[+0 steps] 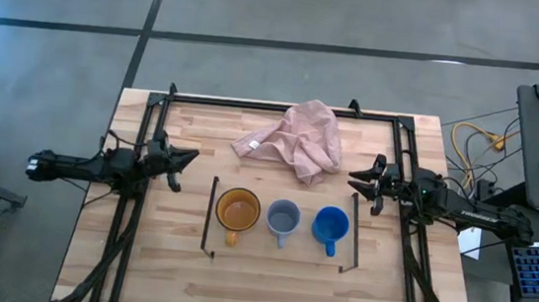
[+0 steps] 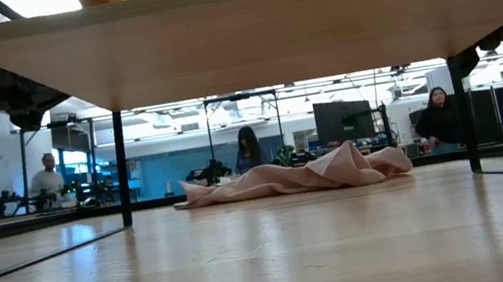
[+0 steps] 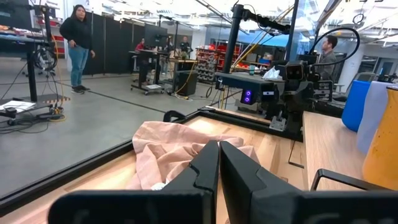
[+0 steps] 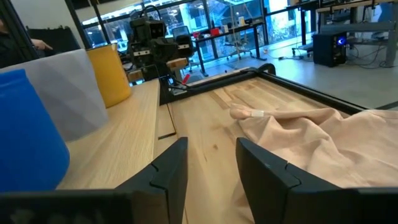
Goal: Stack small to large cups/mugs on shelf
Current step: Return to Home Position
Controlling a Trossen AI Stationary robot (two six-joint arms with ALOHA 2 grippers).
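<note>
Shelf [image 1: 279,253] at mid-table [image 1: 139,267], between the two arms, black rails at its short ends. On it, a row of three upright mugs, close but not touching:
- wide yellow-orange mug [image 1: 238,209] at the left arm's end
- smaller grey mug [image 1: 283,217] in the middle
- bright blue mug [image 1: 330,225] at the right arm's end

Handles all turned away from the pink cloth [image 1: 295,140]. Cloth crumpled on the table beyond the shelf, well apart from the mugs.

Left tool [image 1: 182,163] well above the table just off the shelf's left rail, pointed inward. Fingers together, only a hairline between them in the left wrist view, nothing held.

Right tool [image 1: 355,183] mirrored off the right rail, near the cloth's edge. Fingers apart, bare wood visible between them in the right wrist view, nothing held.

From table height: shelf underside overhead, mug bases just visible at the top, cloth lying flat behind. A few people standing in the room beyond.
</note>
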